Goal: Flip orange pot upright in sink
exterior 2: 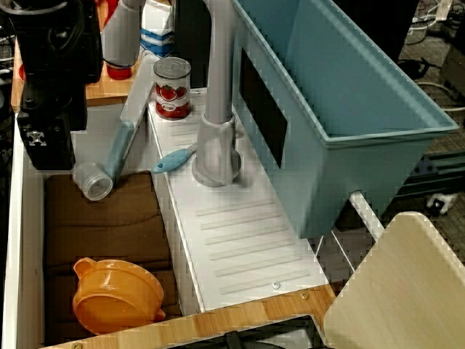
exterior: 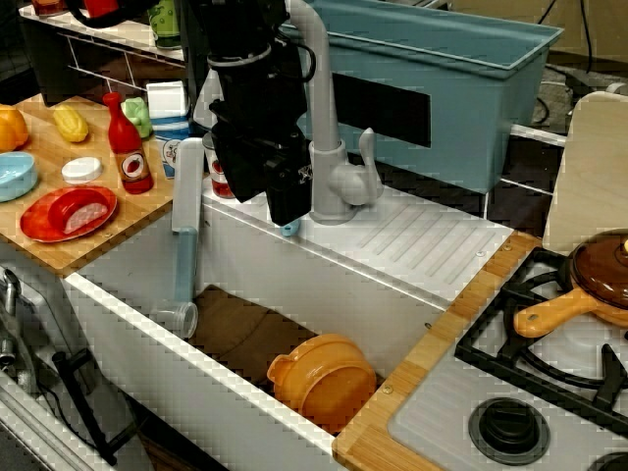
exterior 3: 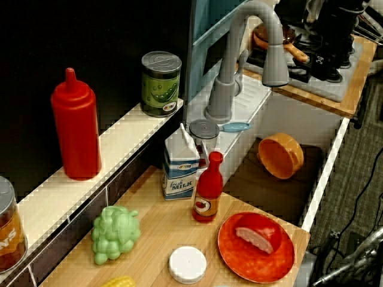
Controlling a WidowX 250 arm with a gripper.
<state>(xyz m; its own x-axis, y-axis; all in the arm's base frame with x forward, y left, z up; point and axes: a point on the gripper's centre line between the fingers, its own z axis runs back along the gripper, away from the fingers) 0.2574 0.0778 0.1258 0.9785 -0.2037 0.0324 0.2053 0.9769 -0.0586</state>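
The gripper [exterior: 287, 211] hangs off a black arm [exterior: 245, 78] coming down from the top, pointing down over the front part of the sink [exterior: 147, 314] – nowhere near touching anything. The jaws are apart. Well behind it stands the grey faucet [exterior: 329, 147], base on the white drainboard [exterior: 432, 240], with a little blue spoon [exterior 2: 171, 161] lying by the base. The pot [exterior: 324, 378] sits well below and apart from the gripper, on the brown sink floor in the corner nearest the stove [exterior: 530, 402] – tipped on its side, not upright.
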